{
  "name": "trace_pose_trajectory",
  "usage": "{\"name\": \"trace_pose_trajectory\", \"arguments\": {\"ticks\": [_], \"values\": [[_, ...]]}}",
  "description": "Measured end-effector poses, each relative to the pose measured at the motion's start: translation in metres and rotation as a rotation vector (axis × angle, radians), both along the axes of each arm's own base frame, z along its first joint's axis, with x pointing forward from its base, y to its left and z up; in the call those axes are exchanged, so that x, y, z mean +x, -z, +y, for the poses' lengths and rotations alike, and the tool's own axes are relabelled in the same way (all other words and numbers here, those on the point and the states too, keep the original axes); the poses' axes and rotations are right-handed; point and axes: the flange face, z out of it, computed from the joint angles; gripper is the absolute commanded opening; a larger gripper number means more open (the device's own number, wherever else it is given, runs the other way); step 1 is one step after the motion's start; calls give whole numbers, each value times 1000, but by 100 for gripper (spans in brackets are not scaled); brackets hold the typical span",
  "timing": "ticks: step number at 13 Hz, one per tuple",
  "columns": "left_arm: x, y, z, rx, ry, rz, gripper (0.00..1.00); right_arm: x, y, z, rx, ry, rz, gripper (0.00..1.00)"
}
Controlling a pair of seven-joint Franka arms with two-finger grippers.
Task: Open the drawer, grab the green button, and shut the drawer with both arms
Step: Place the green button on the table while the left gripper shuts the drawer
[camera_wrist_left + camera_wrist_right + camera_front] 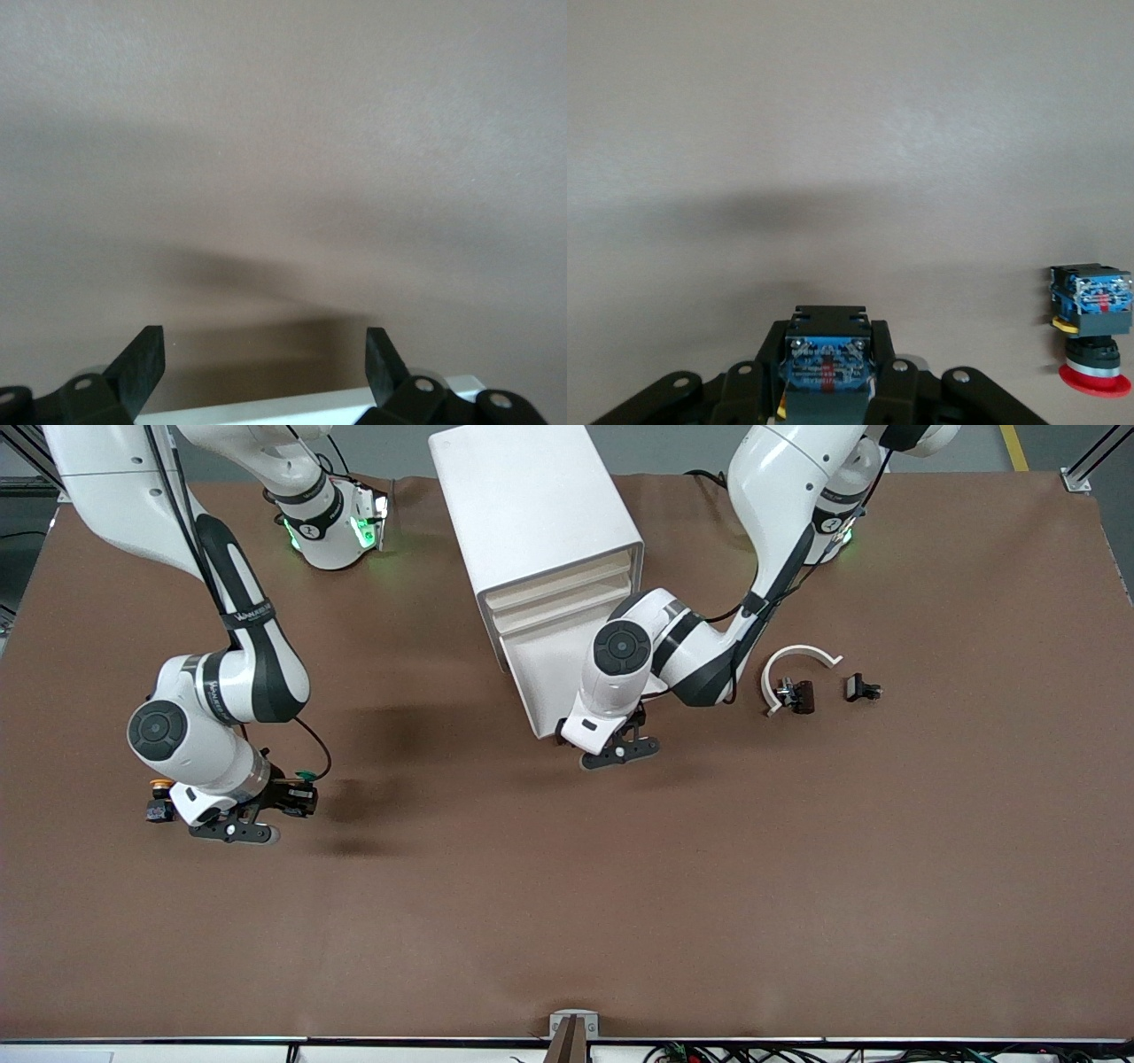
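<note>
The white cabinet stands at the robots' side of the table, mid-table. Its lowest drawer is pulled out toward the front camera. My left gripper hangs open at the drawer's front edge. In the left wrist view the gripper holds nothing, and the drawer's white rim lies just under its fingers. My right gripper is low over the table toward the right arm's end, shut on the button, whose green cap shows. The right wrist view shows the gripper clamping the button's black-and-blue base; the cap is hidden there.
A red-capped button lies on the table beside the right gripper. Toward the left arm's end lie a white curved piece and two small black parts. The two upper drawers are shut.
</note>
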Motion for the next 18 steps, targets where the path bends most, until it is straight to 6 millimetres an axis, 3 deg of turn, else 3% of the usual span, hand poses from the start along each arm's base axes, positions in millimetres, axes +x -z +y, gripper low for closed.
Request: {"name": "trace_pose_trajectory", "arguments": {"ticks": [4, 11, 18], "values": [[-5, 14, -1, 13, -31, 17, 100, -6, 29, -24, -4, -19, 35, 0], [-36, 17, -30, 22, -62, 27, 100, -9, 64, -23, -5, -29, 50, 0], [-85, 23, -62, 74, -94, 65, 100, -10, 71, -34, -6, -11, 55, 0]]}}
